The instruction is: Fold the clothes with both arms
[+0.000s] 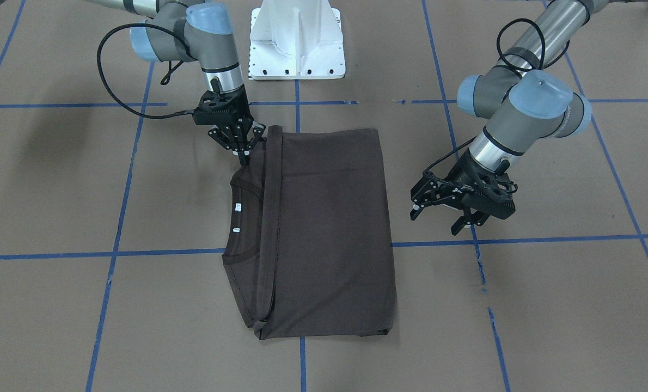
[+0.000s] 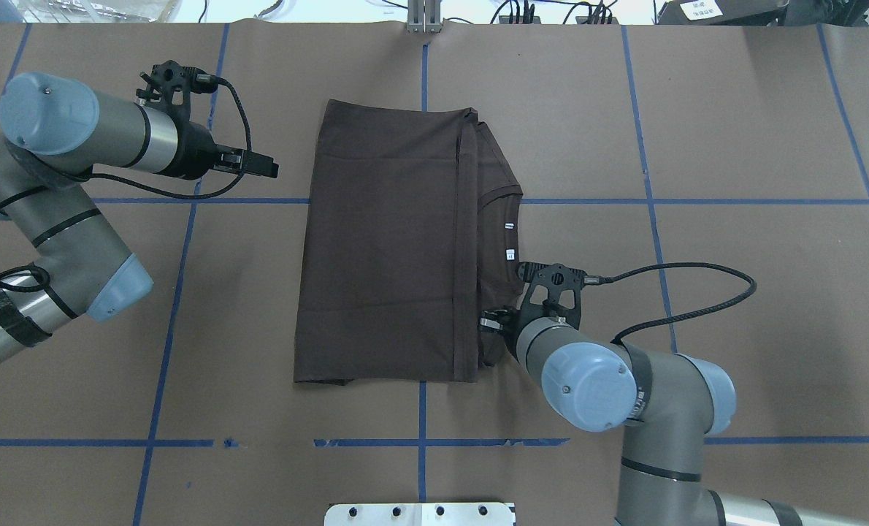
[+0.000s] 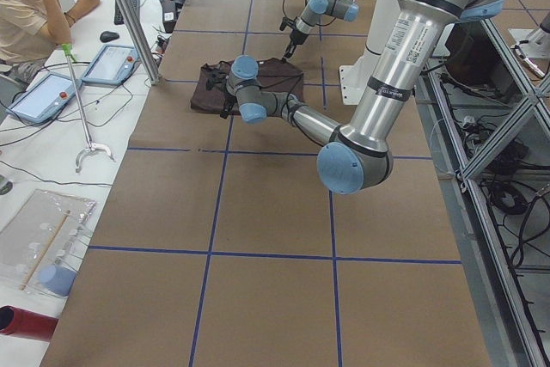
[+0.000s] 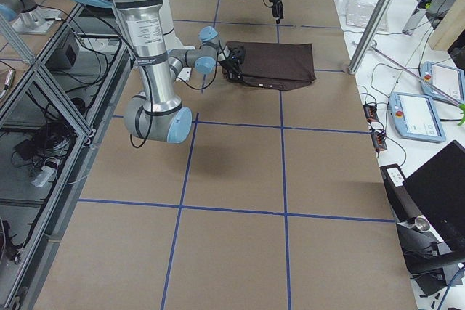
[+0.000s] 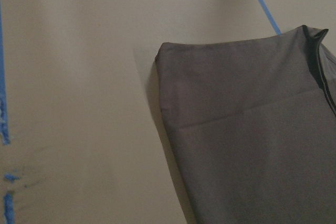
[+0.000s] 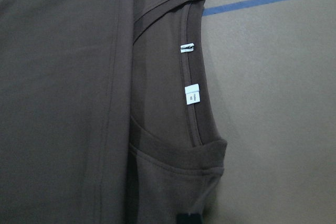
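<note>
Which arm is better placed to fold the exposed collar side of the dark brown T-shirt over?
Probably the silver-grey right arm: its jaws stand shut at the shoulder edge of the dark brown-grey T-shirt, beside its ribbed collar. The left arm's jaws hang open beyond the opposite edge.

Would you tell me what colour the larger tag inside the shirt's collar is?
White: the larger tag shows best in the right wrist view.

Diffuse overhead light falling evenly on table (image 1: pixel 57 326); faint soft shadows lying beside arms (image 1: pixel 215 54). Left wrist view looking hazy, washed, soft. Right wrist view showing shirt (image 6: pixel 63 103) sharply, darkening toward bottom edge.
</note>
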Controlling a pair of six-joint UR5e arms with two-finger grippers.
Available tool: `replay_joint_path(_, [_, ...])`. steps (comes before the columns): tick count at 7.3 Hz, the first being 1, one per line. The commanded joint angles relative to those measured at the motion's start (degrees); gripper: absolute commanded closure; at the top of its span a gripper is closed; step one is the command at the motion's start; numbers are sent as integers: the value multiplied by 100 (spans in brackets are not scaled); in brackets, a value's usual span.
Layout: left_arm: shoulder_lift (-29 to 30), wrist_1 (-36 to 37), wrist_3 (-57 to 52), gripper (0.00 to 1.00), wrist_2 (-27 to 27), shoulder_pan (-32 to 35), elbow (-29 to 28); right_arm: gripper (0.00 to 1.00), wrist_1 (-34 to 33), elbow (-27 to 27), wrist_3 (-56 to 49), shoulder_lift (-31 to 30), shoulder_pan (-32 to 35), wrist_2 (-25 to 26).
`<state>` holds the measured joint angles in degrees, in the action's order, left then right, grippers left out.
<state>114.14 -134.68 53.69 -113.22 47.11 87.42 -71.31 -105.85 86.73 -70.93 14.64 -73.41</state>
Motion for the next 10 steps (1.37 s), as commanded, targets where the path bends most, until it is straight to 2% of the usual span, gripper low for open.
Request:
replay_joint_path(1, [-32, 3, 28, 0, 10, -70, 12, 100, 21, -305, -68, -491, -137, 38])
replay_joint_path(2, [-24, 3, 45, 0, 10, -88, 12, 100, 21, -314, -68, -492, -137, 38])
replay_joint_path(3, [-24, 3, 45, 0, 10, -97, 3, 19, 12, -340, -8, -474, -215, 151])
replay_joint_path(4, [-32, 3, 45, 0, 10, -97, 3, 0, -5, -375, -33, -457, -285, 430])
replay_joint_path(5, [-24, 12, 80, 0, 45, -123, 12, 0, -49, -506, -190, -422, -286, 250])
replay_joint_path(6, [-24, 55, 98, 0, 141, -176, 29, 0, -415, -638, -670, -378, -321, 101])
replay_joint_path(7, [-24, 56, 116, 0, 255, -228, 38, 0, -680, -674, -979, -256, -339, 143])
replay_joint_path(8, [-32, 56, 116, 0, 274, -238, 30, 0, -795, -674, -1304, -254, -548, 491])
replay_joint_path(9, [-50, 56, 116, 0, 300, -238, 30, 4, -805, -683, -1569, -228, -759, 825])
replay_joint_path(10, [-59, 64, 116, 0, 300, -246, 30, 21, -805, -631, -1615, -185, -1065, 924])
